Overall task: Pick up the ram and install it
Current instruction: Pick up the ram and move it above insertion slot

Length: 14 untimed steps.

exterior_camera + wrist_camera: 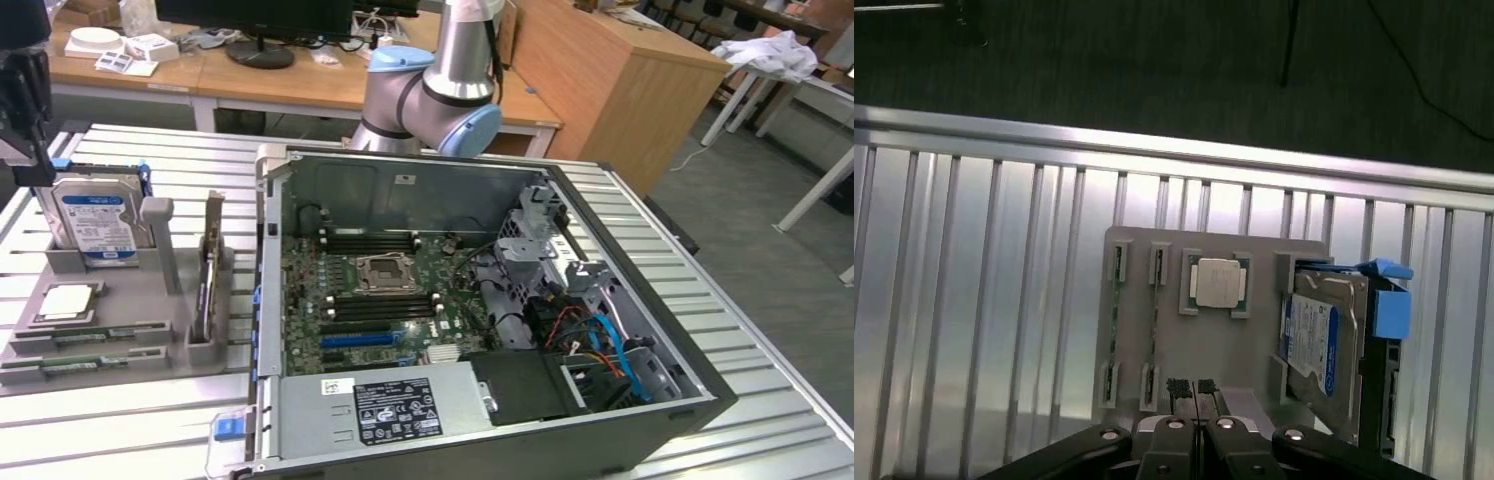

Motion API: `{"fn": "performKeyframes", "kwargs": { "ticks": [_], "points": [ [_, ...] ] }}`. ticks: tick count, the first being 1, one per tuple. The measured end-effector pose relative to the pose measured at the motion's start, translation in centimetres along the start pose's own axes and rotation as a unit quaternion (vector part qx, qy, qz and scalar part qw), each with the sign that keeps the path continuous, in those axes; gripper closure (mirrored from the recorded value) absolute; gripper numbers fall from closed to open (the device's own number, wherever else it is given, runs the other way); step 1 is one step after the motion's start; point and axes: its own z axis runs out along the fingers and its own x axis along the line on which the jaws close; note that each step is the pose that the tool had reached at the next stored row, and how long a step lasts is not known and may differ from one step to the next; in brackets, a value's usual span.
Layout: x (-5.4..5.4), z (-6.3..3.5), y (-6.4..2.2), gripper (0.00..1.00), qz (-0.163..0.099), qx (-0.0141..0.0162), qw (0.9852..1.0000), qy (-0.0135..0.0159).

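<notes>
Hovering closed, the hand (1192, 392) overlooks the ram (1153, 320), seen edge-on.

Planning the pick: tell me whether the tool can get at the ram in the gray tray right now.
Probably yes. The shut tool hangs above the tray, with open space over the ram; the hard drive stands off to the side.

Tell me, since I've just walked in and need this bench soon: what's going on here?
A robot arm's gripper, shut and empty, hangs above the gray tray beside the open computer case. The two ram sticks lie in their tray slots, next to a processor and a hard drive. Nothing has been picked up yet.
</notes>
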Motion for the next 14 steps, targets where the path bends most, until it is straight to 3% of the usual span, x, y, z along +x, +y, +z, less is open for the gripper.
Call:
{"fn": "performKeyframes", "kwargs": {
  "ticks": [14],
  "points": [
    [-0.01,0.03,-0.06,0.89,0.002,0.0002,1.0000,-0.0001]
  ]
}}
